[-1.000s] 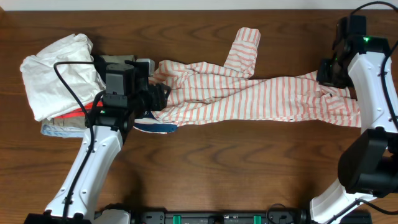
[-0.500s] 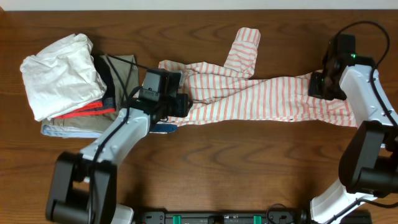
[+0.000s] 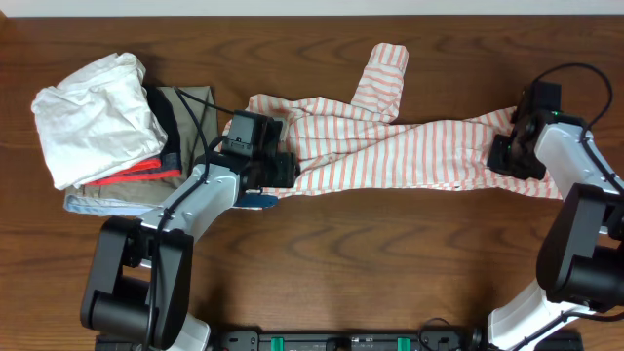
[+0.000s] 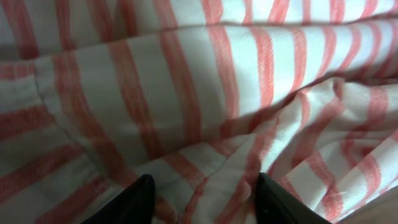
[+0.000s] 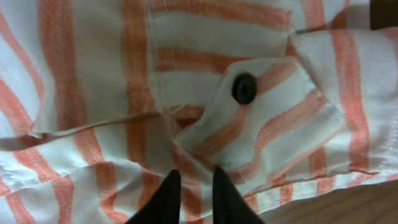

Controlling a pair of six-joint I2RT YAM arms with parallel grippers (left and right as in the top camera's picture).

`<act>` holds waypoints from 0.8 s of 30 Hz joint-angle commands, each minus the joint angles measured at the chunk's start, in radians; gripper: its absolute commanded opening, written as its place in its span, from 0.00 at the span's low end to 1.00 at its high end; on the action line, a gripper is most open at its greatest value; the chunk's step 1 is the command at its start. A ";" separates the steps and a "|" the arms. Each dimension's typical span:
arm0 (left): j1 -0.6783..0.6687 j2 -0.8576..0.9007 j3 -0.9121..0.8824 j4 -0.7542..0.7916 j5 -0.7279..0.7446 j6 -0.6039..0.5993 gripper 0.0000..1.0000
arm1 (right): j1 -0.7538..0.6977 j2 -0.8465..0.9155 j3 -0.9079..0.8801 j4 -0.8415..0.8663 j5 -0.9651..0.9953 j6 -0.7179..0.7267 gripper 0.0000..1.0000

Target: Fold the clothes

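Observation:
A white shirt with orange-red stripes (image 3: pixel 409 151) lies spread across the wooden table, with one sleeve (image 3: pixel 382 73) pointing to the back. My left gripper (image 3: pixel 278 168) sits on the shirt's left end. In the left wrist view its fingers (image 4: pixel 202 199) are wide apart, with rumpled striped cloth (image 4: pixel 217 93) between them. My right gripper (image 3: pixel 507 154) is at the shirt's right end. In the right wrist view its fingers (image 5: pixel 191 193) are nearly together, over the cloth (image 5: pixel 93 93) but not yet gripping it, just below a buttoned cuff (image 5: pixel 244 88).
A pile of folded clothes stands at the far left, with a white garment (image 3: pixel 97 112) on top and red (image 3: pixel 132 174), dark and khaki (image 3: pixel 102 200) layers under it. A blue piece (image 3: pixel 258 200) lies just in front of the left gripper.
My left arm has swung right, from the pile's edge onto the shirt's left end. My right gripper has moved toward the front along the shirt's right end. The shirt has hardly shifted.

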 commanded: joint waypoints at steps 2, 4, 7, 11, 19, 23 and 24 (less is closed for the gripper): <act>0.005 0.021 -0.001 -0.055 -0.013 -0.034 0.53 | -0.010 0.001 -0.016 0.004 0.000 -0.007 0.19; 0.005 0.021 -0.001 -0.089 -0.012 -0.044 0.53 | -0.010 0.001 -0.023 0.003 0.000 -0.007 0.20; 0.005 0.021 -0.001 -0.127 -0.012 -0.044 0.54 | -0.010 0.001 -0.036 0.003 0.000 -0.007 0.25; 0.005 0.021 -0.001 -0.137 -0.012 -0.043 0.54 | -0.010 0.001 -0.055 0.001 0.000 -0.007 0.30; 0.005 0.021 -0.001 -0.027 -0.013 -0.043 0.54 | -0.010 0.000 -0.043 0.132 -0.013 -0.008 0.31; 0.005 0.020 -0.001 0.016 -0.012 -0.044 0.54 | -0.010 -0.023 0.037 0.085 -0.086 -0.026 0.30; 0.005 0.016 0.001 0.018 -0.011 -0.044 0.54 | -0.010 -0.032 0.062 0.064 -0.093 -0.026 0.30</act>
